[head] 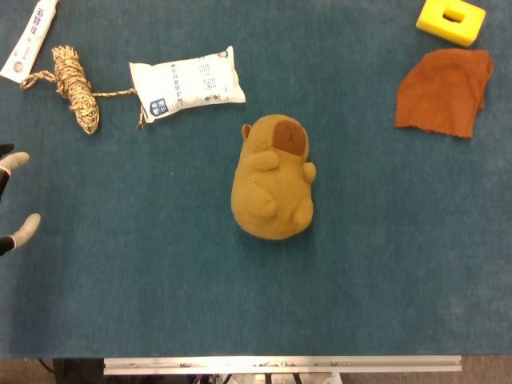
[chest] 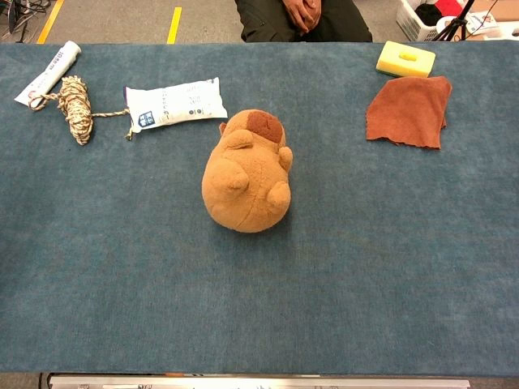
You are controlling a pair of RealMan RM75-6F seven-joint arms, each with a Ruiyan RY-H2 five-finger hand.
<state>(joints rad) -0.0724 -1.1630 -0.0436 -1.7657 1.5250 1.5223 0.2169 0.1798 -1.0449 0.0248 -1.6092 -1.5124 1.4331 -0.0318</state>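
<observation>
Only the left hand (head: 14, 200) shows, and only in the head view, at the nine o'clock edge of the table. Two pale fingertips (head: 30, 226) reach in over the blue table cover (head: 160, 280), well apart from each other, with nothing between them and nothing touched; the rest of the hand is cut off by the frame. The right hand appears in neither view.

Nearest to those fingers, toward twelve o'clock, lies a bundle of coiled rope (head: 76, 88), its loose end trailing toward a white packet (head: 188, 82) at about one o'clock from the hand. Just beyond the rope, in the far left corner, a white tube with red print (head: 29, 38) lies slantwise.

At three o'clock from the hand, near the middle of the table and well apart from it, a tan plush animal (head: 272, 180) lies on its back, dark brown snout toward the far side, stubby paws up.

Far off at the two o'clock corner, a rust-brown cloth (head: 442, 92) lies flat and crumpled, with a yellow block (head: 450, 20) just beside it on the far side.
</observation>
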